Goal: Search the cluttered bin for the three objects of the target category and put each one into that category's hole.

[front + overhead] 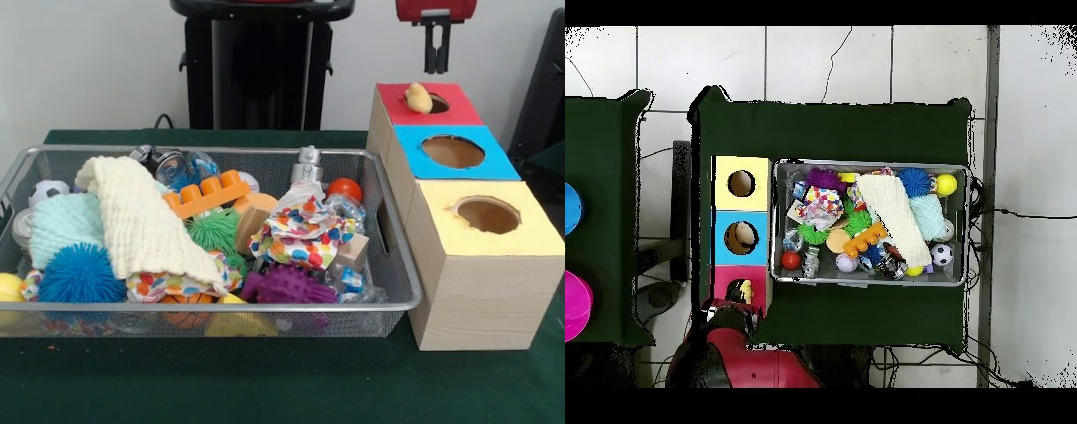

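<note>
The silver wire-mesh bin stands on the green table, full of clutter; it also shows in the overhead view. A pale yellow-tan soft toy sits on the red-topped box, at the left edge of its round hole. In the overhead view the toy lies at that hole. My gripper hangs just above the hole, empty, with a narrow gap between its black fingers. No tiger-striped toy shows.
A blue-topped box and a yellow-topped box stand in a row in front of the red one. The bin holds a cream knitted cloth, blue, green and purple spiky balls and an orange brick.
</note>
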Robot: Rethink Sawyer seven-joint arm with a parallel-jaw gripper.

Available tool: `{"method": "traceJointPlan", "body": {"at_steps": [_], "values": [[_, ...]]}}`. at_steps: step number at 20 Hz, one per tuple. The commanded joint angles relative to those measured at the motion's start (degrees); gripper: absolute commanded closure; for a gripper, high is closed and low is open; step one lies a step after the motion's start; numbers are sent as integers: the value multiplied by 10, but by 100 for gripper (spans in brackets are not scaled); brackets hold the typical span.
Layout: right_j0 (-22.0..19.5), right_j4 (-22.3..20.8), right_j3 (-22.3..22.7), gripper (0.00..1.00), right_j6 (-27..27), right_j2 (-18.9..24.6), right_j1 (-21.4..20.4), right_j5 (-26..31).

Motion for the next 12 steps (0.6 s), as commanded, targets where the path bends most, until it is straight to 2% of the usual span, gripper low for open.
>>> {"method": "traceJointPlan", "body": {"at_steps": [1,5,8,12], "values": [[-25,2,-12,100,78,9,1,62],[-24,-11,-27,100,58,-14,12,54],[-31,-19,-30,100,54,-15,24,38],[-14,-19,-38,100,58,-31,55,3]]}}
